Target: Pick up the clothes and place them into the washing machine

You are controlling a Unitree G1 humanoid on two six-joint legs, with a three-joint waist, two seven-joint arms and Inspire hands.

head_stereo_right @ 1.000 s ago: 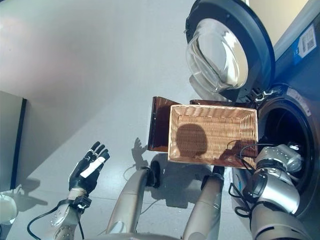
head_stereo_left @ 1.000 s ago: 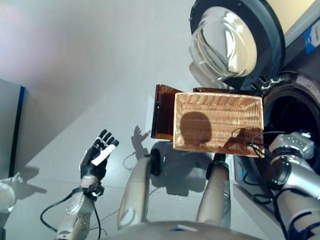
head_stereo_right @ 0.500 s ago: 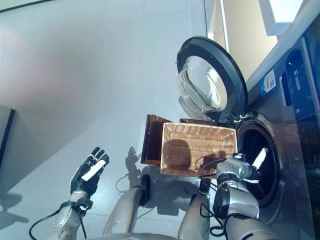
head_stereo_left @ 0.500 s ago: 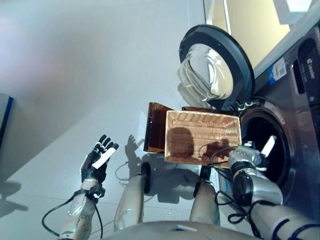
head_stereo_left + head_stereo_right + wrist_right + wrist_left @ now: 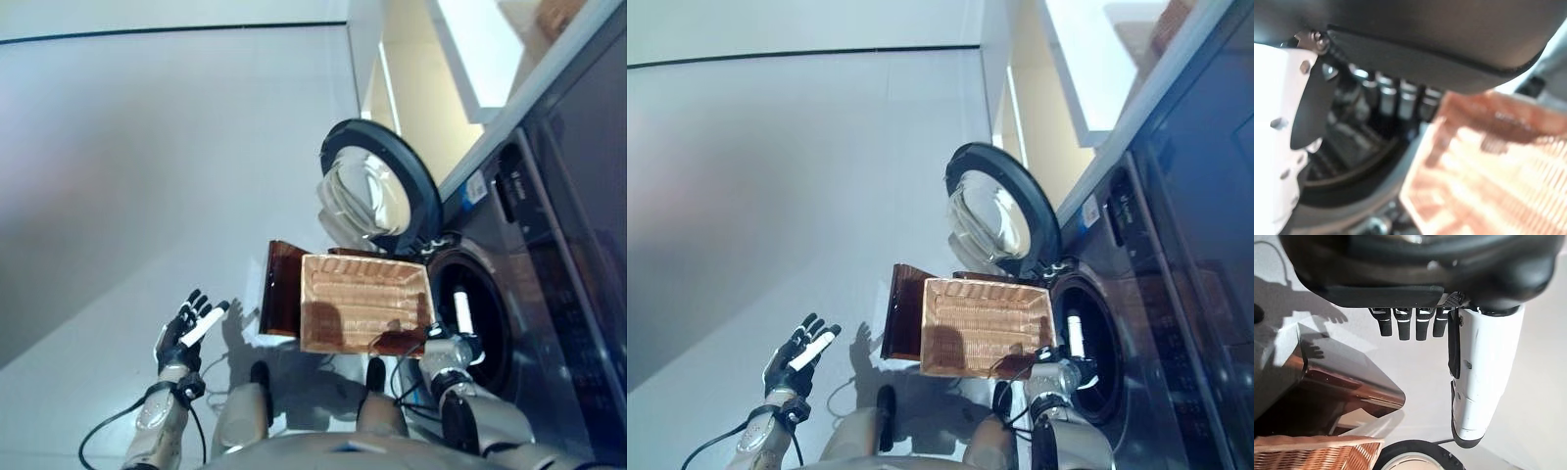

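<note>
1. Washing machine (image 5: 549,255) takes up the right side, dark front panel. Its drum opening (image 5: 480,328) is a dark round hole at lower right.
2. Machine door (image 5: 377,191) is swung wide open to the left of the drum, round with a glass bowl in a dark ring.
3. Wicker basket (image 5: 362,315) sits on a brown translucent stand just left of the drum opening, below the door. No clothes visible in it, only bare weave.
4. Brown translucent stand sticks out past the basket's left side.
5. Clothes: not visible in any view. Cannot tell whether they're inside the drum; interior is too dark.
6. Right hand (image 5: 453,338) is at the drum mouth, just right of the basket's near right corner. White-covered thumb sticks out, fingers straight, holding nothing.
7. Left hand (image 5: 186,328) is up over bare floor, well left of the basket. Fingers spread and released, empty.
</note>
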